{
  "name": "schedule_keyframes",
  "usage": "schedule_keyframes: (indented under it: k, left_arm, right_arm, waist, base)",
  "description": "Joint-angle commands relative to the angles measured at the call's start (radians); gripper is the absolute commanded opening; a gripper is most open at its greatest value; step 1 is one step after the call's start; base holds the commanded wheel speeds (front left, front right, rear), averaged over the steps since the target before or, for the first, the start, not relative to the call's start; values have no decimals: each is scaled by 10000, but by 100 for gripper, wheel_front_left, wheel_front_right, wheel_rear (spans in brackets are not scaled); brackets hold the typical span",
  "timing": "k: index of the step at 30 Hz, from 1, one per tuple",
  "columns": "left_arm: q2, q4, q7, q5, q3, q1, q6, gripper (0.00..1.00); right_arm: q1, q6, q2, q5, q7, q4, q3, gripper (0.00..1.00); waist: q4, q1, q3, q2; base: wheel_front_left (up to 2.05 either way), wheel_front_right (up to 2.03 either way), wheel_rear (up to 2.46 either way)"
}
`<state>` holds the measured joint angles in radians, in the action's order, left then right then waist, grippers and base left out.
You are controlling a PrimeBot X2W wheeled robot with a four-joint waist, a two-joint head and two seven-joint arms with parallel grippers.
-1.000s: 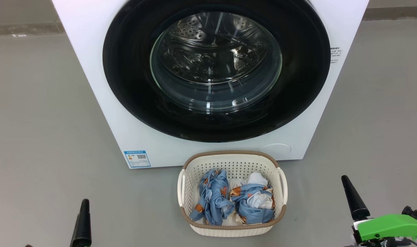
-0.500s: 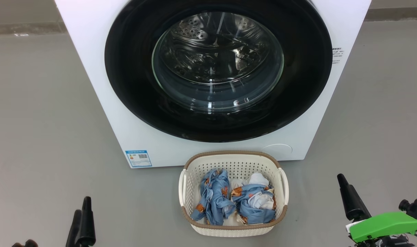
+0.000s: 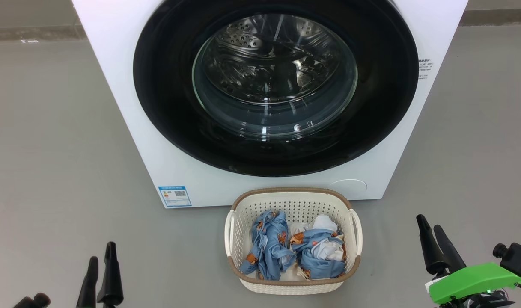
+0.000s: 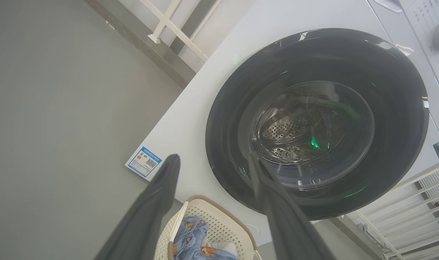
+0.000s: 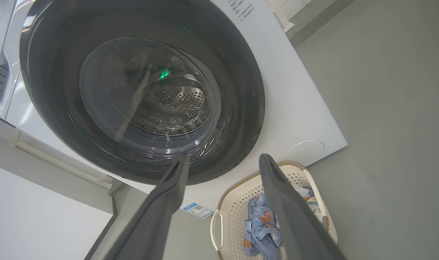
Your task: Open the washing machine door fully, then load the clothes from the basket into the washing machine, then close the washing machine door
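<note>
Washing machine door (image 3: 275, 81) sits closed on the front of the white washing machine (image 3: 114, 64). On the grey floor (image 3: 50, 149) just in front of it, the basket (image 3: 292, 191) holds the clothes (image 3: 294, 252), crumpled in two heaps. The left gripper (image 3: 102, 251) and right gripper (image 3: 429, 222) hover low on either side of the basket, well apart from it, each with fingers parted and empty.

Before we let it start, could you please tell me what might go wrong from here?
The door is shut and its glossy rim shows no obvious handle, so a grip may slip. The basket sits close under it and could get knocked. The clothes lie bunched, so one may drop.
</note>
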<state>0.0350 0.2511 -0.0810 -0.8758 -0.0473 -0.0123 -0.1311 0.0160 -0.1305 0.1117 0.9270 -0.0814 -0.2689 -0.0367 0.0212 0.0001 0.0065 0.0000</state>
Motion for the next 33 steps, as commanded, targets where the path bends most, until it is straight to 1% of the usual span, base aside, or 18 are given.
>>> schedule_keyframes:
  k: [1, 5, 26, 33]
  left_arm:
    - [178, -360, -175, 410, -139, -155, 2, 100]
    - [190, -396, -263, 748, -130, -159, 2, 100]
    - [253, -550, -910, 3231, -97, -171, 3, 100]
    - [298, -557, -1116, 4017, -103, -194, 3, 100]
  right_arm:
    - [421, -1, 217, -361, -162, 319, -212, 100]
    - [425, -1, 258, -663, -251, 332, -295, 100]
    - [491, -2, 588, -2870, -901, 432, -930, 100]
    - [481, -2, 640, -3575, -1108, 433, -972, 100]
  waist:
    - [2, 0, 3, 0]
    - [6, -1, 8, 0]
    - [80, -1, 48, 0]
    - [96, -1, 63, 0]
  base:
    - [0, 0, 0]
    - [0, 0, 0]
    - [0, 0, 0]
    - [0, 0, 0]
